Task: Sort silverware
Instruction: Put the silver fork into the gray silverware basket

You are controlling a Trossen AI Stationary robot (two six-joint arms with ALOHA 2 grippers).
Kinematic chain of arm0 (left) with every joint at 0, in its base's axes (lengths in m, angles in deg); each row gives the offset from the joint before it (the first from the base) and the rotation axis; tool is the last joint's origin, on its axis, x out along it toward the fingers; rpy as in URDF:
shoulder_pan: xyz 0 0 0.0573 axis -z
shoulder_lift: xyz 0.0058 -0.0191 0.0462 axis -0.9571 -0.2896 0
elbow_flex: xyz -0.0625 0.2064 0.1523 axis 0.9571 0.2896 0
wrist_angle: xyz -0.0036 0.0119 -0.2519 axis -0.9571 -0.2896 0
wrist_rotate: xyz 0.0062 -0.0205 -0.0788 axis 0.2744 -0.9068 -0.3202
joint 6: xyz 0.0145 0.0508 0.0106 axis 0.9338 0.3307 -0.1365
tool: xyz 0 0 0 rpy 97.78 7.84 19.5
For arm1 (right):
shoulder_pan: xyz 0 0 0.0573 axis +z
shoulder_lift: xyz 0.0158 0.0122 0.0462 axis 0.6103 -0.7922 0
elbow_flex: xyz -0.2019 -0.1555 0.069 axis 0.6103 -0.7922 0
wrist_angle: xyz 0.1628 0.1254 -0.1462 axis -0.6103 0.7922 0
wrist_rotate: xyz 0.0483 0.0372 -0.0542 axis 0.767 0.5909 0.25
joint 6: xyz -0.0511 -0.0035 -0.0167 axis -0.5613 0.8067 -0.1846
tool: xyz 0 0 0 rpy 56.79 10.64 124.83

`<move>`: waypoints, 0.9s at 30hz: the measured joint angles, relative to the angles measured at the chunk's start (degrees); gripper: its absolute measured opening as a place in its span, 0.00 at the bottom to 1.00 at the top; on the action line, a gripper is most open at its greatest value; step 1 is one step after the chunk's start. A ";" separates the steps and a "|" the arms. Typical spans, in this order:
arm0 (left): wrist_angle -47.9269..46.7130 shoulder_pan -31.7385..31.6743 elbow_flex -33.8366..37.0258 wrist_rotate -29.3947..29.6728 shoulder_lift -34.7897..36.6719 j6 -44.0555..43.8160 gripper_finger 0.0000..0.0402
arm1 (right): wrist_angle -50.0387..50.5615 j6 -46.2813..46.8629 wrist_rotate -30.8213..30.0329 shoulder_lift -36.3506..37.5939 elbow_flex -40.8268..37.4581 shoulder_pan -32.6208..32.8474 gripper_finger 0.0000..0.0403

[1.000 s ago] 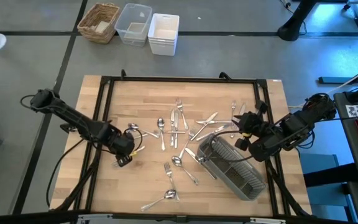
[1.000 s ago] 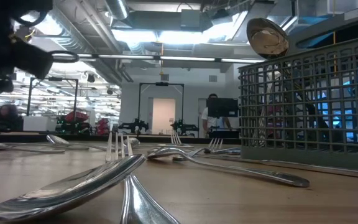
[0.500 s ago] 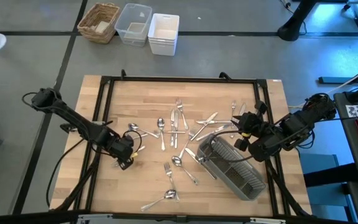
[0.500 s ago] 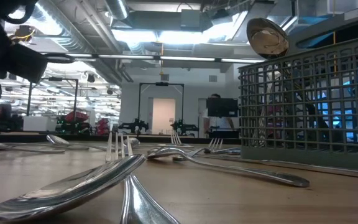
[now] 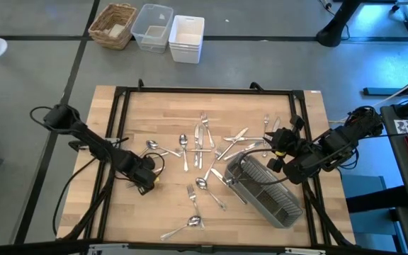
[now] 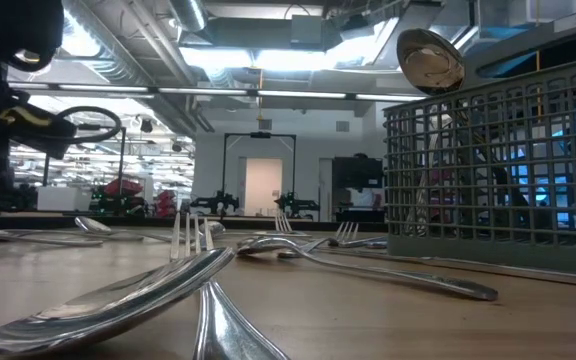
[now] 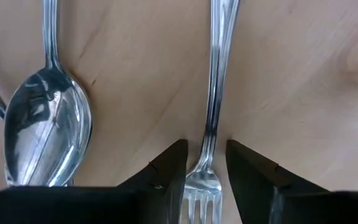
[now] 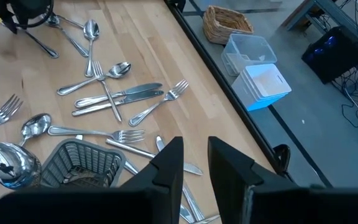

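Fork point(image 7: 211, 112) neck lies between the open left gripper point(image 7: 205, 163) fingers on the table

A spoon point(image 6: 430, 60) stands upright in the grey caddy point(image 6: 498, 165) — forks point(image 6: 183, 262) lie nearby.

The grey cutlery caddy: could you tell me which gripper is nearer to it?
Right. The right gripper hovers just beside the caddy's upper end, while the left gripper is far across the table, over a fork.
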 joint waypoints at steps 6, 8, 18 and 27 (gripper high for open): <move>-0.41 -0.04 -0.36 0.02 -0.22 2.68 0.04 | -0.13 0.00 0.00 0.00 0.00 0.00 0.19; -1.13 -0.05 -0.95 0.07 0.34 4.59 0.03 | -0.13 0.00 0.00 0.00 0.00 0.00 0.19; -19.61 -3.94 -10.32 3.88 6.20 17.75 0.02 | -0.09 -0.13 0.00 0.00 0.00 0.00 0.19; -29.15 -12.65 -26.15 28.53 10.09 40.58 0.02 | -2.54 -0.02 -1.02 0.00 0.00 0.00 0.19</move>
